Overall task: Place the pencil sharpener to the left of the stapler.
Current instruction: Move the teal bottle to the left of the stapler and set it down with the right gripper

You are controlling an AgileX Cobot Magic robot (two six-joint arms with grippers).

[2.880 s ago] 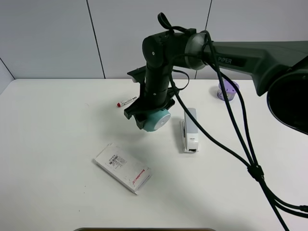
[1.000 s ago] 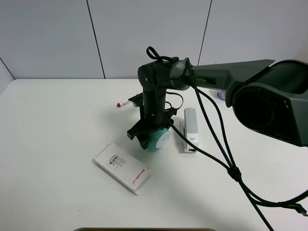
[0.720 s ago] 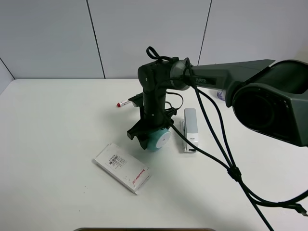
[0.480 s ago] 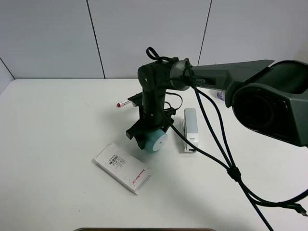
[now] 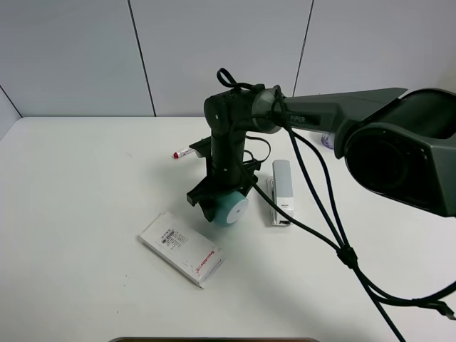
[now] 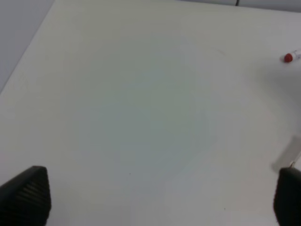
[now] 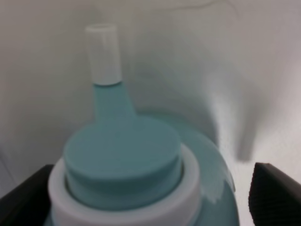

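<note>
We see a white surface (image 5: 71, 214). A flat white box (image 5: 181, 249) lies near the front edge. A stapler (image 5: 282, 192) lies in the middle. A red-capped marker (image 5: 184, 152) lies toward the back edge.

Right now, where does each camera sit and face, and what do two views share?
Exterior high: mounted high, looking down on the white table; shows the right arm over the pencil sharpener, beside the stapler.
Left wrist: on the left arm, facing bare tabletop; the left fingers show, wide apart.
Right wrist: close above the pencil sharpener; the right fingers flank it.
Shared: exterior and right wrist both show the pencil sharpener; exterior and left wrist, the red-capped marker.
</note>
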